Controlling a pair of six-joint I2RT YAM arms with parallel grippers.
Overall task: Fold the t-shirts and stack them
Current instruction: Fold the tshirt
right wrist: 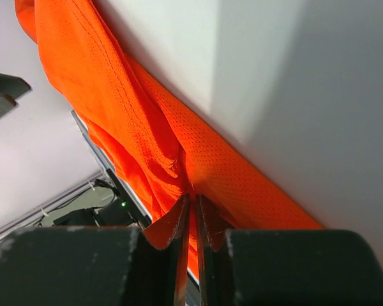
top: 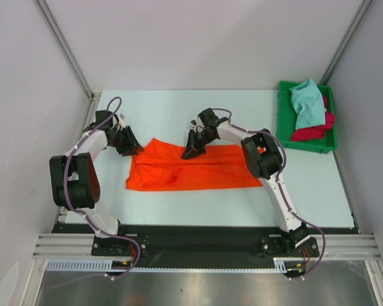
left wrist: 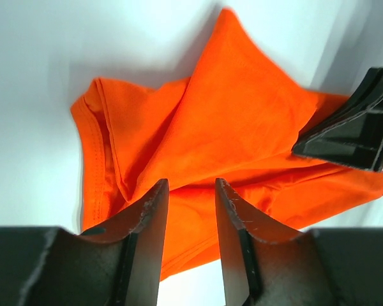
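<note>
The bright orange t-shirt (top: 191,171) lies spread and partly folded across the middle of the table. My right gripper (top: 193,152) is shut on a pinch of its middle crease, seen in the right wrist view (right wrist: 193,203), where the orange cloth (right wrist: 134,127) hangs from the jaws. My left gripper (top: 133,148) is open at the shirt's far left corner. In the left wrist view (left wrist: 189,188) its jaws stand apart over the orange cloth (left wrist: 230,127) without pinching it. The light teal t-shirt (top: 307,105) and the crimson red t-shirt (top: 314,132) lie bunched in the tray.
A green plastic tray (top: 283,121) stands at the far right of the table. White enclosure walls stand at the left, back and right. The right gripper's black finger (left wrist: 357,127) shows in the left wrist view, close beside my left gripper.
</note>
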